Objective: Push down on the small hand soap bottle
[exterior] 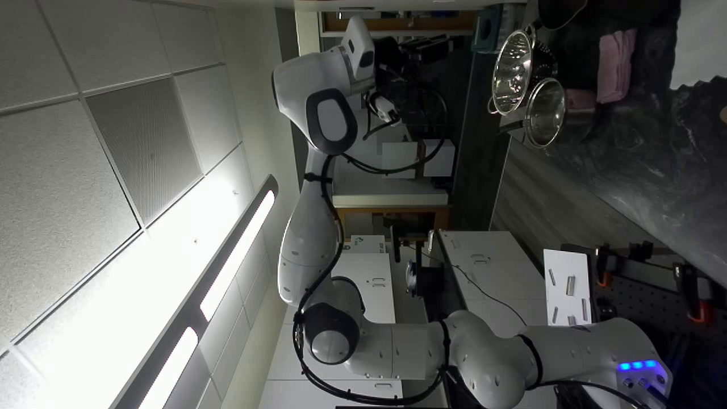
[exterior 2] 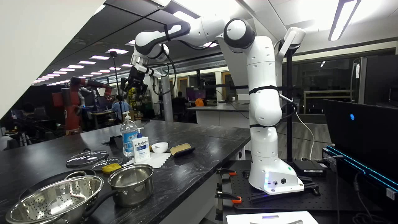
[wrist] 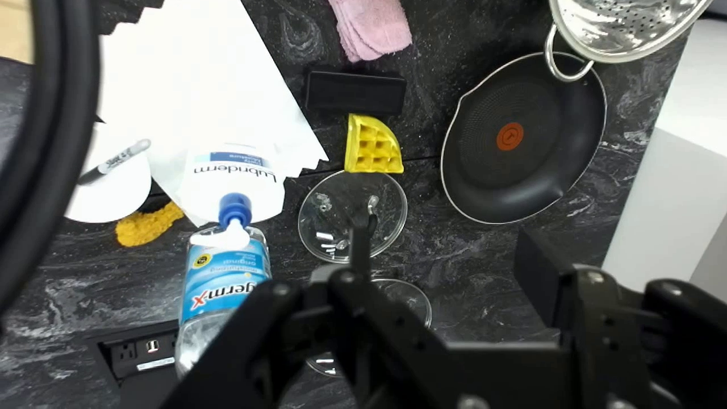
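Small btl (wrist: 233, 177) is wht w/ blue collar (wrist: 234, 209), cloth (wrist: 376, 27) pink

Colander (wrist: 631, 23) clipped by the wrist view's top edge, and there's the gripper (wrist: 447, 264) covering part of a glass lid (wrist: 408, 299)!

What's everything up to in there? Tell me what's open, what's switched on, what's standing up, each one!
Gripper: open, holding nothing
Small Lubriderm bottle: standing up, pump raised
Germ-X bottle: standing up, pump raised
Saucepan: uncovered
Colander: open side up
Frying pan: uncovered
Larger glass lid: off, not on a pan
Pink cloth: folded
Laptop: lid open
Ceiling light: on
Blue base lights: lit
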Tool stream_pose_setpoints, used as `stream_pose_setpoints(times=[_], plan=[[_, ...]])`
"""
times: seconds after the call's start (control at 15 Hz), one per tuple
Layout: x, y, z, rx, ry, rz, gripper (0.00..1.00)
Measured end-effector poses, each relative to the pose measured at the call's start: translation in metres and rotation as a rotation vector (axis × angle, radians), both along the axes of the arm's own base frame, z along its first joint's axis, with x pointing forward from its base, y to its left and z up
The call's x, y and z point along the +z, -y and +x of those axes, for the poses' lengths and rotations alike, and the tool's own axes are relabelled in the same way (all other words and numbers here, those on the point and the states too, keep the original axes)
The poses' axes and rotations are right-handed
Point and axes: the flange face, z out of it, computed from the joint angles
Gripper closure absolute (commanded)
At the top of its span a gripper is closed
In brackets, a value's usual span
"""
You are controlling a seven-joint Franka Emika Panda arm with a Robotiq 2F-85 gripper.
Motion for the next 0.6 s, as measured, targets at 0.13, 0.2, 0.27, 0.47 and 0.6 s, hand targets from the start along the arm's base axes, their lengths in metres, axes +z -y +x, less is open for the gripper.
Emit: stream_pose_setpoints(times=[0.13,0.2,0.27,0.47,0.6], plan=[[-0.001,0.006,0.004,-0.01,0.001,-0.002,0.8],[-0.002,0.009,0.006,-0.014,0.0,-0.003,0.86],[-0.003,0.013,0.008,-0.019,-0.002,-0.003,0.93],[-0.01,0.025,0.011,-0.036,-0.021,-0.005,1.0],[-0.017,0.036,0.012,-0.049,-0.043,-0.013,1.0]])
